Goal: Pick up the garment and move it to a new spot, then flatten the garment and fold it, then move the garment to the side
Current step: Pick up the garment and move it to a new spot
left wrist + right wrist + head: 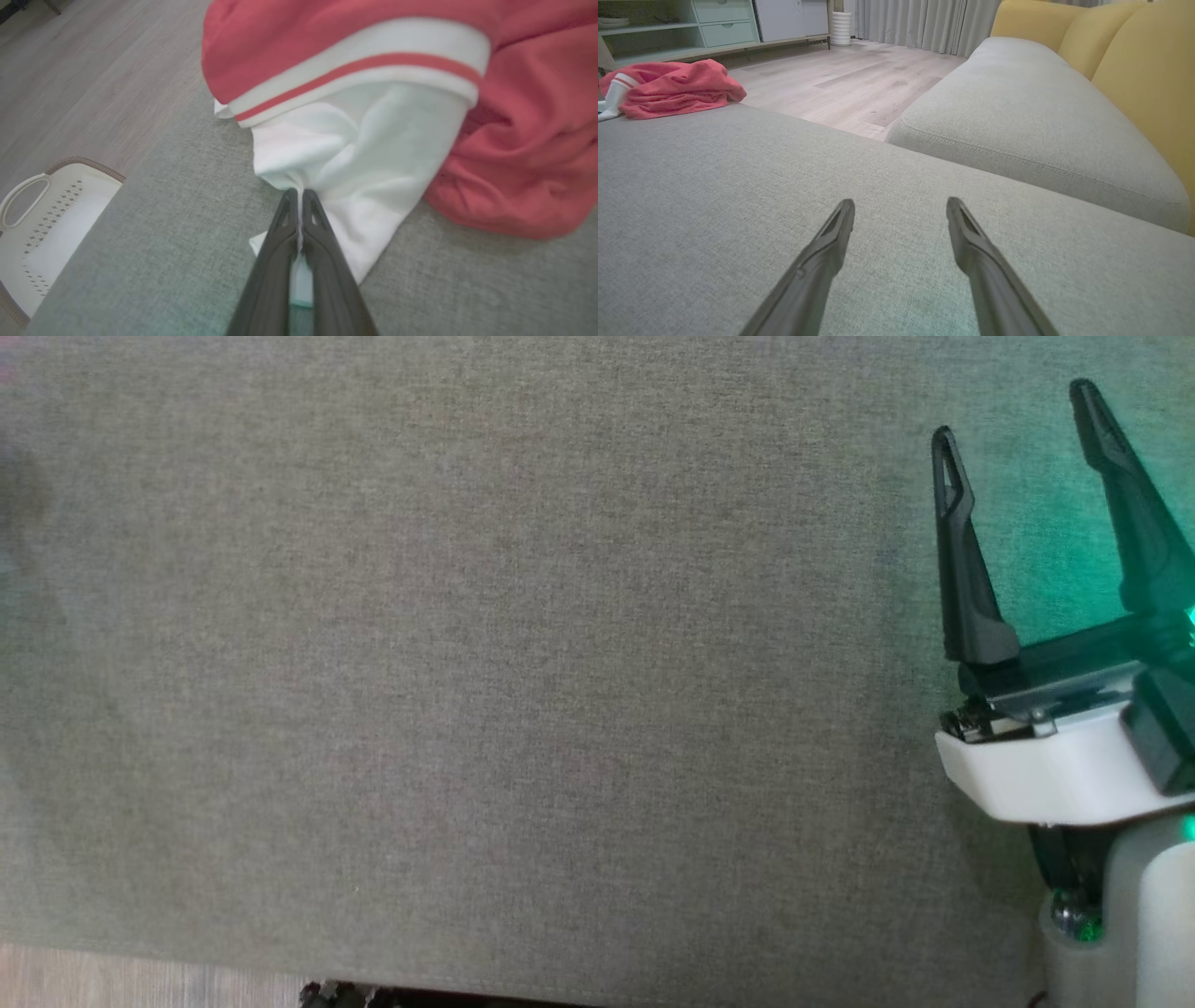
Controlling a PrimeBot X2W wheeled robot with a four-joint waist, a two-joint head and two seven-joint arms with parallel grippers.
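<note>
The left gripper [299,193] has its fingers pressed together on a white fold of the red-and-white garment [364,140], which lies bunched at the edge of the grey sofa cushion [163,242]. The right gripper [1014,411] hangs with fingers spread wide above bare cushion, well apart from the garment. Around the cushion are a white basket [56,219], pale wooden floor [840,88] and yellow backrests [1143,70].

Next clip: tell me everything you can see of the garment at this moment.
The garment is soft, knit-looking cloth, coral red with a white section and a white band carrying one red stripe. It lies crumpled in a loose heap, neither flattened nor folded, on the grey fabric cushion, close to the cushion's edge by the wooden floor. The left gripper, its fingers closed together, pinches a fold of the white section.
</note>
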